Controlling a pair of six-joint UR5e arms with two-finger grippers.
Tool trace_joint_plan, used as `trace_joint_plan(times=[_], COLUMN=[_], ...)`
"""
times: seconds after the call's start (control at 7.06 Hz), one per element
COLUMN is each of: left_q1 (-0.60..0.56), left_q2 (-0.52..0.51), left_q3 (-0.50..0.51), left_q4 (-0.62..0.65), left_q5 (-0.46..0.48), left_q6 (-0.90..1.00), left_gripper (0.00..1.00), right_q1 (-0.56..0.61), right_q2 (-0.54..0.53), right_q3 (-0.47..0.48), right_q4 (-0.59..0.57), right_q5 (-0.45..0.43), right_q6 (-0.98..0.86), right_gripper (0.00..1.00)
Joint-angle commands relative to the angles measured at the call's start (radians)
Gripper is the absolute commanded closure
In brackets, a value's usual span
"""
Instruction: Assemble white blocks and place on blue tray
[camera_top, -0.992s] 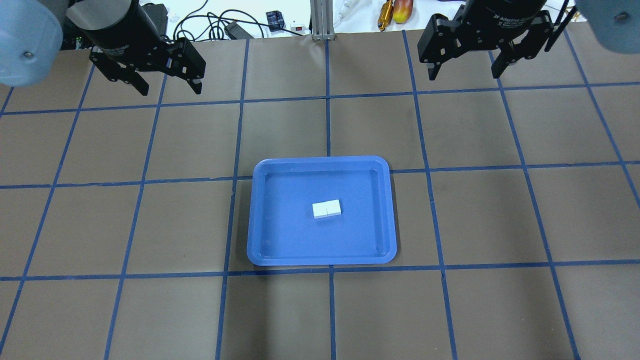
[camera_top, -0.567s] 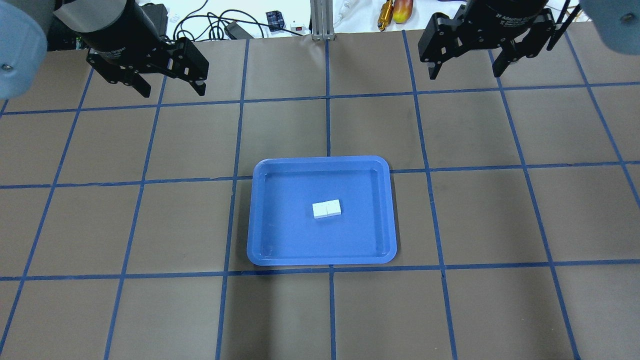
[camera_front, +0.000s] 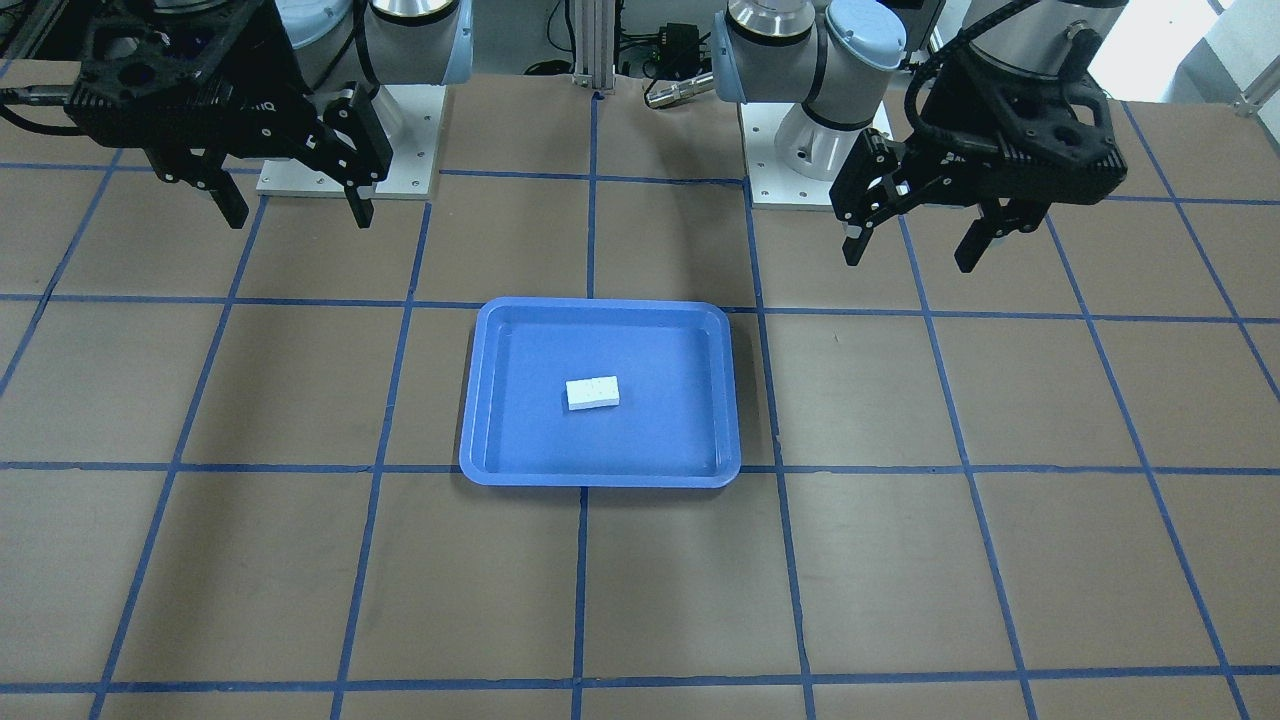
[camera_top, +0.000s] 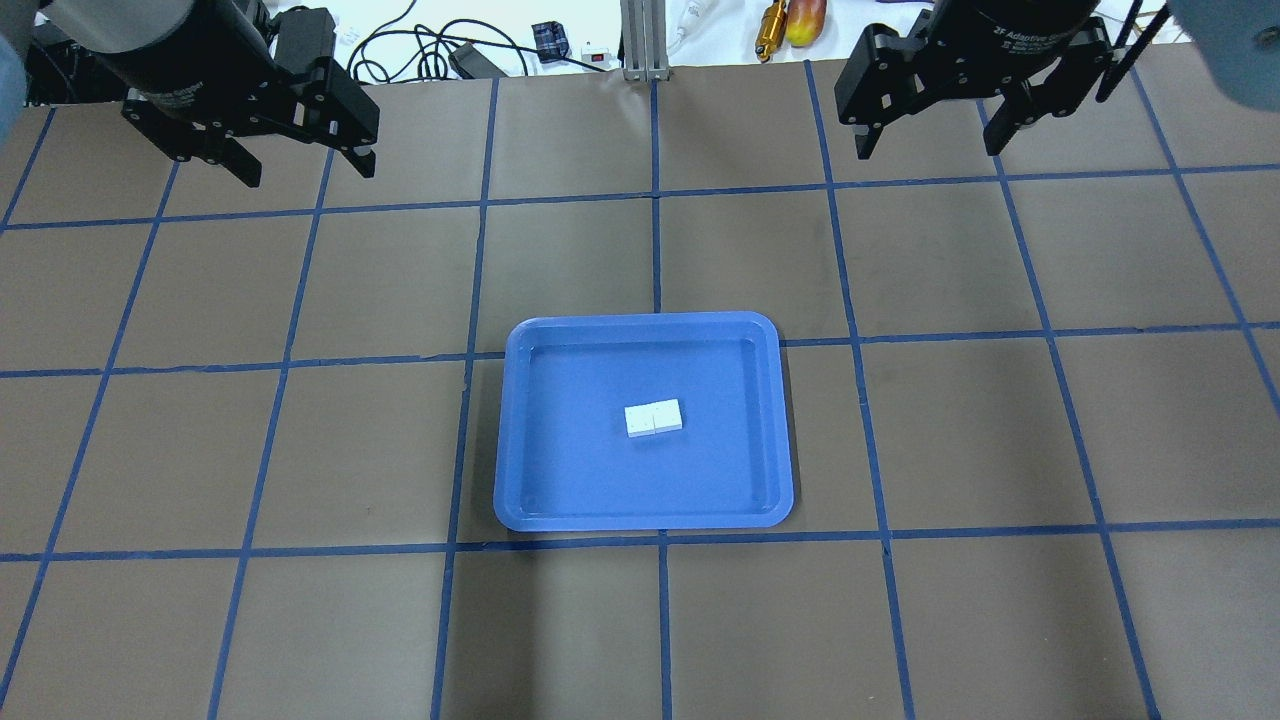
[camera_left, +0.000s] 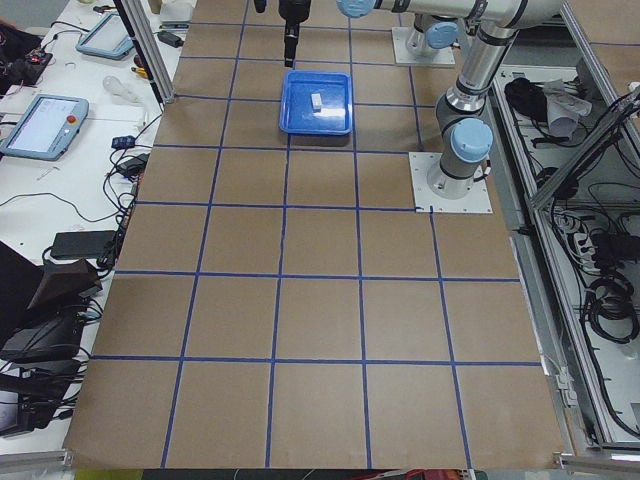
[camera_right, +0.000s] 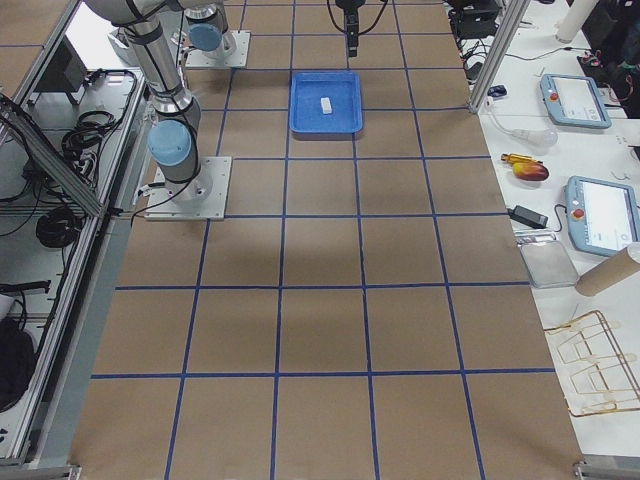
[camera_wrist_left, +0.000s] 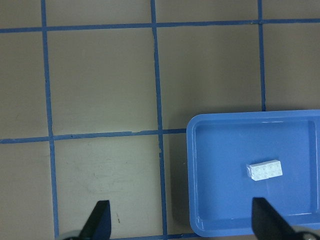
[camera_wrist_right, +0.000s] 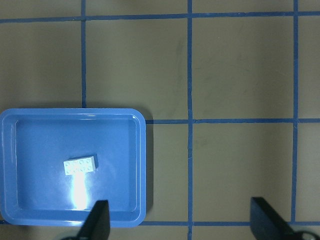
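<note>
The two white blocks (camera_top: 654, 418) are joined into one oblong piece that lies flat near the middle of the blue tray (camera_top: 645, 322). The piece also shows in the front view (camera_front: 592, 392), the left wrist view (camera_wrist_left: 265, 170) and the right wrist view (camera_wrist_right: 80, 165). My left gripper (camera_top: 308, 172) is open and empty, high over the far left of the table, well away from the tray. My right gripper (camera_top: 928, 150) is open and empty, high over the far right. Neither touches anything.
Blue tape lines divide the brown table into squares. Cables, a brass tool (camera_top: 771, 25) and an aluminium post (camera_top: 640, 40) sit beyond the far edge. The arm bases (camera_front: 345, 150) stand at the robot's side. Pendants (camera_right: 600, 215) lie on side benches.
My left gripper has moved up and slightly left, still open. My right gripper has hardly moved. The joined white piece and the tray have stayed put.
</note>
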Motion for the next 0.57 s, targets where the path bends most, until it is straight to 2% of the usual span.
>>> trace_joint_plan(times=[0.0, 0.42], left_q1=[0.016, 0.012], left_q2=[-0.035, -0.048], left_q3=[-0.01, -0.008], left_q4=[-0.016, -0.01], left_q5=[-0.013, 0.045], left_q6=[-0.007, 0.032], left_gripper=[0.0, 0.0], right_q1=[0.0, 0.0], right_q2=[0.003, 0.002], right_q3=[0.0, -0.002], right_q4=[-0.006, -0.006], right_q5=[0.002, 0.002], right_q6=[0.002, 0.006], right_gripper=[0.0, 0.0])
